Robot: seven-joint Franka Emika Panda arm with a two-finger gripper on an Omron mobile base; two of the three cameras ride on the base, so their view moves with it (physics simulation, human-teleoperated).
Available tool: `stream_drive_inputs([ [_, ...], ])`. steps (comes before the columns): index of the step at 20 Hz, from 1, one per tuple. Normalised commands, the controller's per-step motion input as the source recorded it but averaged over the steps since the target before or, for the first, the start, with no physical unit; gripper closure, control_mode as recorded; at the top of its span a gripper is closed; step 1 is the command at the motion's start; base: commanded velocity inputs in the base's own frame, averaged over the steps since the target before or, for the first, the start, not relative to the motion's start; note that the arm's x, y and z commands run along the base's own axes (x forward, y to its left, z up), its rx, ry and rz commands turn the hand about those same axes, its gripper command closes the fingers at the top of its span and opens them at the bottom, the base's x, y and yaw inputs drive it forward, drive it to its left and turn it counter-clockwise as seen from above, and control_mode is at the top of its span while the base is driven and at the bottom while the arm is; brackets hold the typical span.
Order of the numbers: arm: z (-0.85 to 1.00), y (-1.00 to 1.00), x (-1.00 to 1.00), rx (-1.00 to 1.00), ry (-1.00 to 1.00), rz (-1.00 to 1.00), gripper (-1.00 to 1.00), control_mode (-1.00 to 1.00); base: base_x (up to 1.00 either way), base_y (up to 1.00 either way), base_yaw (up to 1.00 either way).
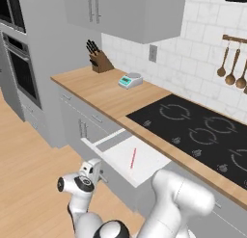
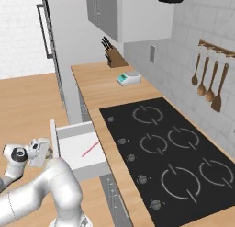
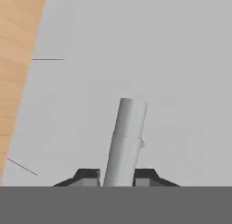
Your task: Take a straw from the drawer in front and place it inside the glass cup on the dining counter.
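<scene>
I count several drawers (image 1: 140, 162), and one is pulled out. One straw (image 1: 132, 158) lies flat on its white floor, red and thin. It sits past my gripper (image 3: 116, 177), deeper in the drawer, and nothing touches it.

I count one knife block (image 1: 98, 61), one small scale (image 1: 130, 80) and one black cooktop (image 1: 202, 133) on the wall counter (image 1: 103, 92), all well beyond my jaws. In my right base view I count four wooden spoons (image 2: 207, 82) hanging on the wall, far off.

In my hand view my two finger tips (image 3: 87, 177) stand close together, with just a narrow gap. One grey bar handle (image 3: 127, 141) sits right in that gap and runs away from my jaws along the grey drawer front. The tips hug it on both sides, so I am gripping the handle. A strip of wood floor (image 3: 16, 60) shows off to one side of my jaws.
</scene>
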Motion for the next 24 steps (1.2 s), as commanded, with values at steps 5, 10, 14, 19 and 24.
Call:
stream_drive_inputs([
  [5,0.33,0.74,-0.23,0.23,0.22,0.02,-1.00,-1.00,0.00,0.00,0.00],
  [10,0.94,0.10,-0.35,0.49,0.27,0.02,-1.00,-1.00,0.00,0.00,0.00],
  [14,1.00,-0.08,-0.17,0.49,0.29,0.00,-1.00,-1.00,0.00,0.00,0.00],
  [19,0.88,-0.54,0.09,0.34,0.21,-0.04,-1.00,-1.00,0.00,0.00,0.00],
  [24,0.25,-0.75,0.57,0.15,0.18,-0.10,-1.00,-1.00,0.00,0.00,0.00],
])
